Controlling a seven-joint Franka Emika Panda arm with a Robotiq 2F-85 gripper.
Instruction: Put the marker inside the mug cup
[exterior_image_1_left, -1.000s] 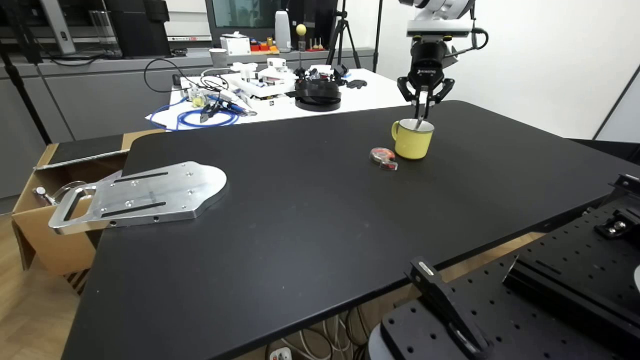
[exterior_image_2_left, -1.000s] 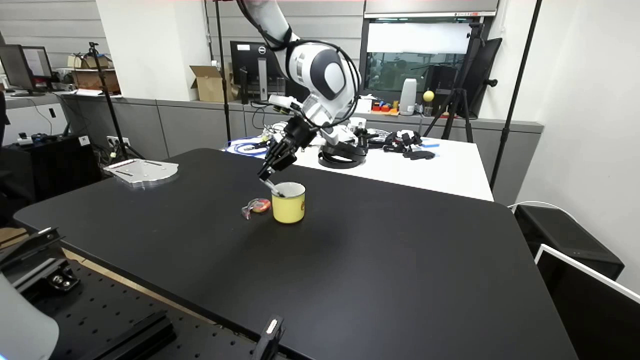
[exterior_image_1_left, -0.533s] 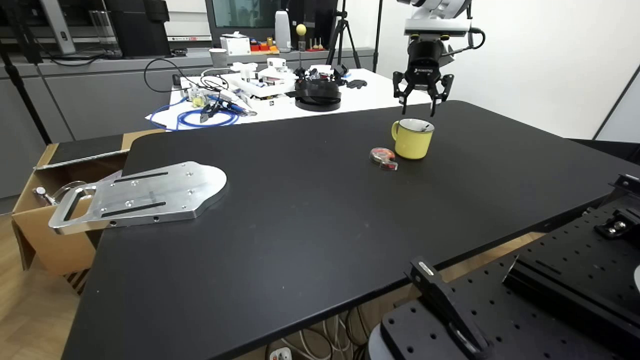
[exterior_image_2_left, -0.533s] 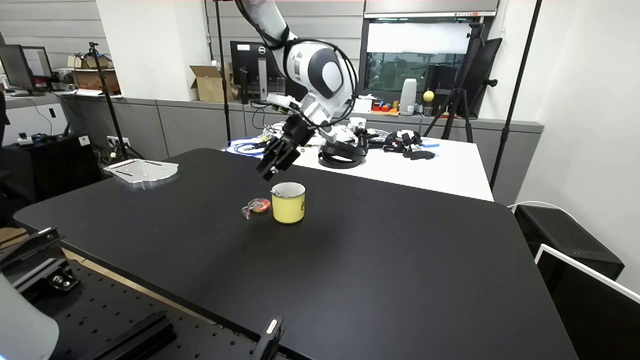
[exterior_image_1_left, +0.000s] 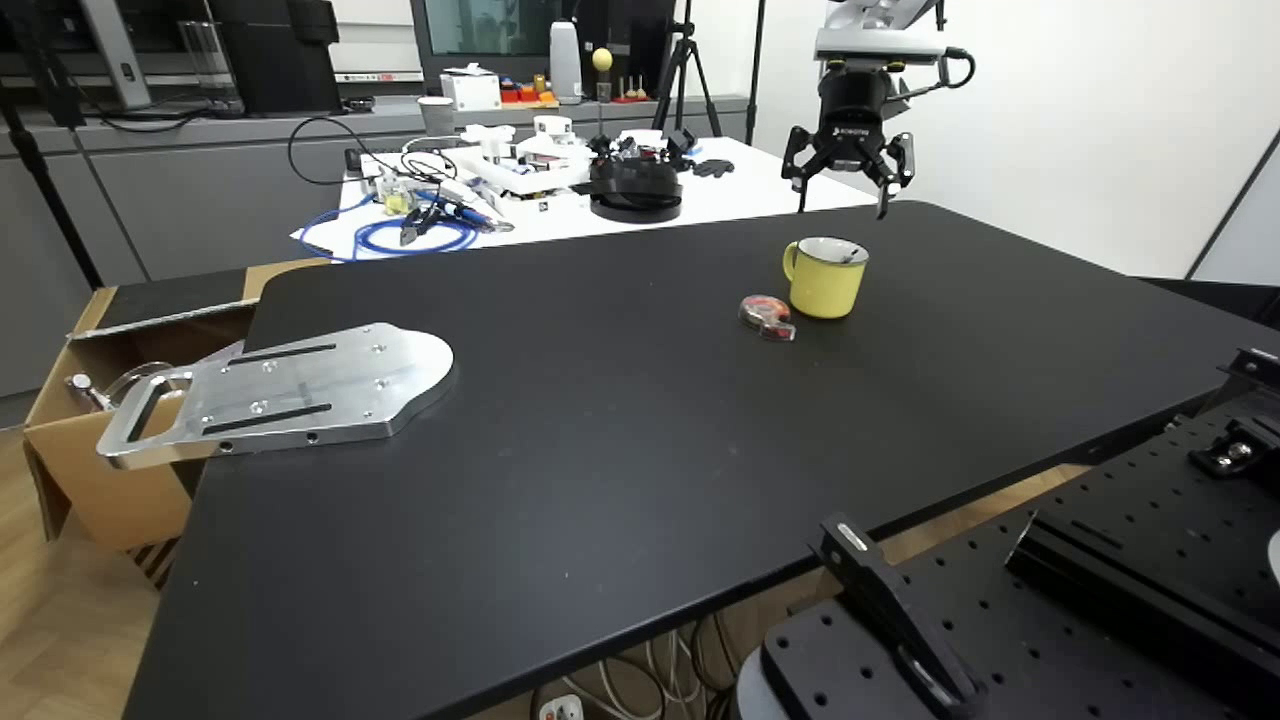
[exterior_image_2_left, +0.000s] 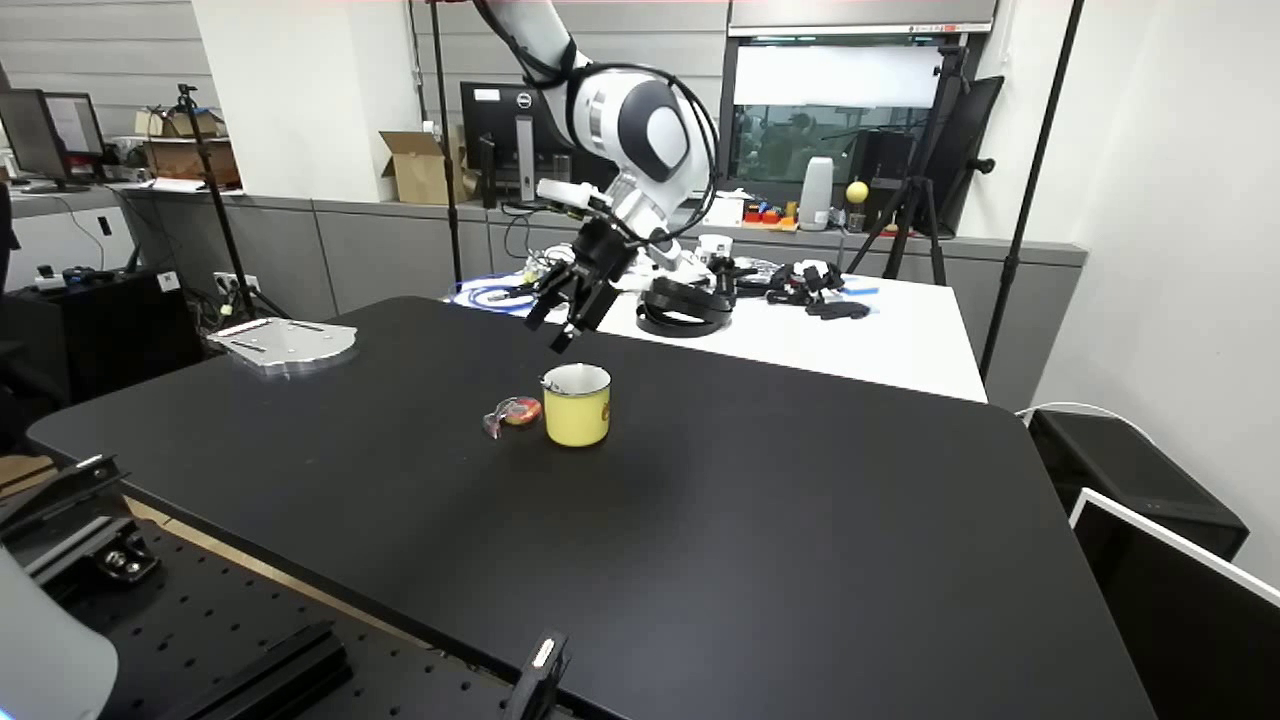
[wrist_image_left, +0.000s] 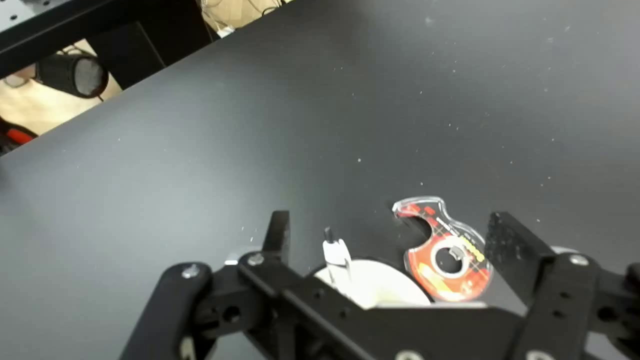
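The yellow mug cup (exterior_image_1_left: 824, 288) stands upright on the black table in both exterior views. Its pale inside (wrist_image_left: 382, 285) shows partly in the wrist view, cut off by the gripper's body. Leaning in the mug is the marker (wrist_image_left: 337, 256), with its white, dark-tipped end poking past the rim. Only a small dark piece of the marker (exterior_image_1_left: 850, 257) shows at the mug's mouth in an exterior view; its lower part is hidden. Above the mug and apart from it, my gripper (exterior_image_1_left: 841, 207) is open, its fingers wide apart with nothing between them.
A red, clear-cased tape dispenser (wrist_image_left: 442, 267) lies on the table close beside the mug. A flat metal plate with a handle (exterior_image_1_left: 310, 385) rests at a table edge. Behind is a white table (exterior_image_2_left: 880, 345) with cables and black parts.
A second ago my gripper was closed on the marker over the mug. Its fingers have since spread, the marker has dropped into the mug, and the gripper has risen a little.
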